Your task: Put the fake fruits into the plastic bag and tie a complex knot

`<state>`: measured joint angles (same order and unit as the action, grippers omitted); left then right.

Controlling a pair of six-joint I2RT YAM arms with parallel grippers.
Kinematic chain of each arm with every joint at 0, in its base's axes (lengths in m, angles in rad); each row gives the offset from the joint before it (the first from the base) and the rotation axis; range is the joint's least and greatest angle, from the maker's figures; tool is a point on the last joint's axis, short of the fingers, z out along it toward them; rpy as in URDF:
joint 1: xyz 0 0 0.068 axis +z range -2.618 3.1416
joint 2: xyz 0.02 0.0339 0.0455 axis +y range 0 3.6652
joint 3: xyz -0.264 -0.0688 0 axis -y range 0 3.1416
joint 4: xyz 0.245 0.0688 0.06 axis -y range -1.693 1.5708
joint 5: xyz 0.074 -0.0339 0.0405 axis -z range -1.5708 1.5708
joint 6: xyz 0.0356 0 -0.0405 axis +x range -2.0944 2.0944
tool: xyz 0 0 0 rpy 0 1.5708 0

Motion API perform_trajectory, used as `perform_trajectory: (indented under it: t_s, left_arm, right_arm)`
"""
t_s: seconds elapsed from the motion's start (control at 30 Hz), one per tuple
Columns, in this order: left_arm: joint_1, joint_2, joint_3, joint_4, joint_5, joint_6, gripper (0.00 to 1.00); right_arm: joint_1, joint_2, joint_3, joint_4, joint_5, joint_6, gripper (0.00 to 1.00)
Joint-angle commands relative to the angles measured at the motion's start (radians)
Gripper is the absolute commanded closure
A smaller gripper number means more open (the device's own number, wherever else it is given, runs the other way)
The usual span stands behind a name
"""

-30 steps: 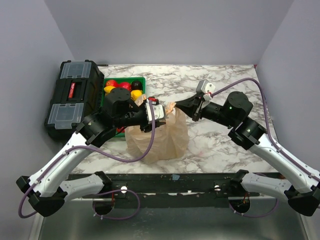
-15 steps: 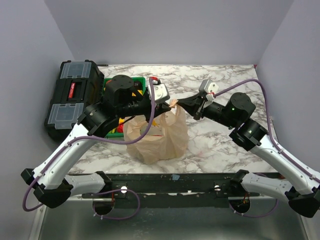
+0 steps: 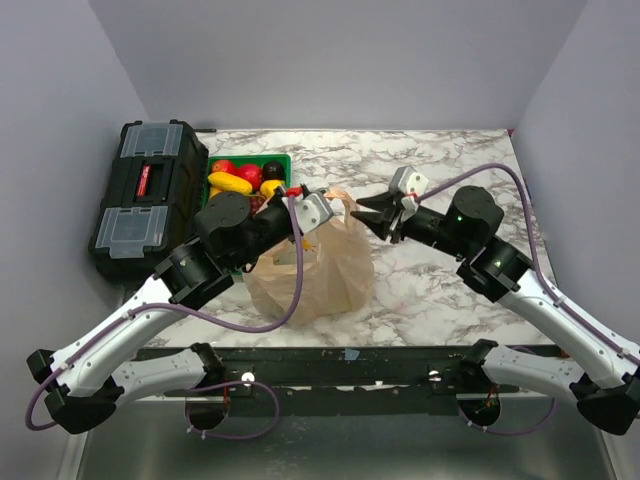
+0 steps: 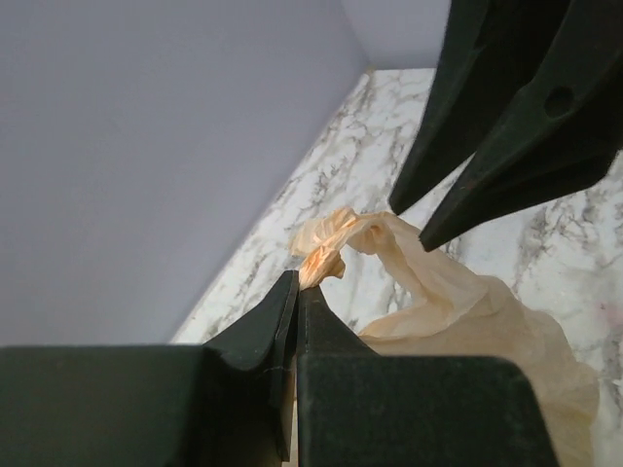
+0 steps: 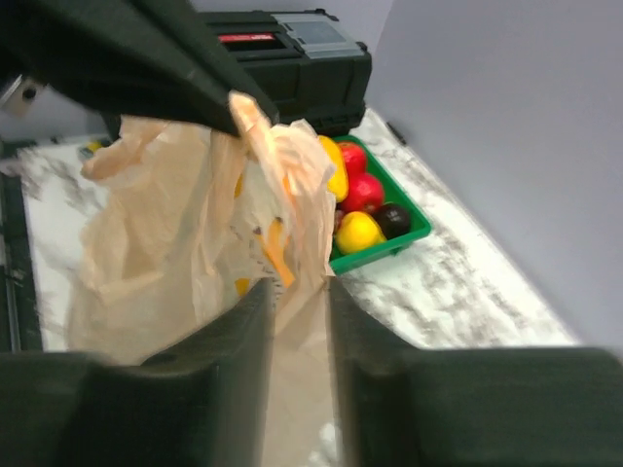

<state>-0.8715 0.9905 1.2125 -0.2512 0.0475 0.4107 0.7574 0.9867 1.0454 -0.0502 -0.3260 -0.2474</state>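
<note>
We see the left end effector (image 4: 296,285) closed on the bunched top of the plastic bag (image 3: 322,272), which stands in the middle of the table (image 3: 450,170) and hangs just below its tips. The right end effector (image 5: 298,284), jaws slightly parted, sits at that same bunched top from the opposite side, and we cannot tell whether it touches the plastic. More fruits (image 3: 245,178) lie in the green tray (image 3: 284,160), just behind the bag on its left.

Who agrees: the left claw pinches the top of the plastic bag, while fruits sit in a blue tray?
No: the tray is green, not blue, as the top view shows. The left claw does pinch the top of the plastic bag, and fruits sit in that tray.
</note>
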Motion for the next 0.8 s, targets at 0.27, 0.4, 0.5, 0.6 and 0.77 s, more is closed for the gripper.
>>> perform_trajectory:
  t_s: [0.27, 0.4, 0.5, 0.6, 0.77]
  left_arm:
    - [-0.058, -0.011, -0.036, 0.108, -0.108, 0.162, 1.00]
    - [-0.060, 0.002, -0.022, 0.081, -0.101, 0.159, 1.00]
    - [-0.063, 0.007, -0.009, 0.071, -0.097, 0.155, 1.00]
    - [-0.066, 0.011, 0.007, 0.034, -0.082, 0.153, 1.00]
    - [-0.066, -0.009, 0.058, -0.093, -0.003, 0.123, 0.81]
  right_arm:
    - [-0.003, 0.030, 0.037, 0.127, 0.000, -0.029, 0.45]
    - [-0.003, 0.060, 0.034, 0.189, -0.013, -0.021, 0.47]
    - [-0.003, 0.093, 0.040, 0.220, -0.028, -0.016, 0.52]
    - [-0.003, 0.112, 0.038, 0.248, -0.033, -0.012, 0.66]
    - [-0.003, 0.126, 0.032, 0.256, -0.034, -0.018, 0.90]
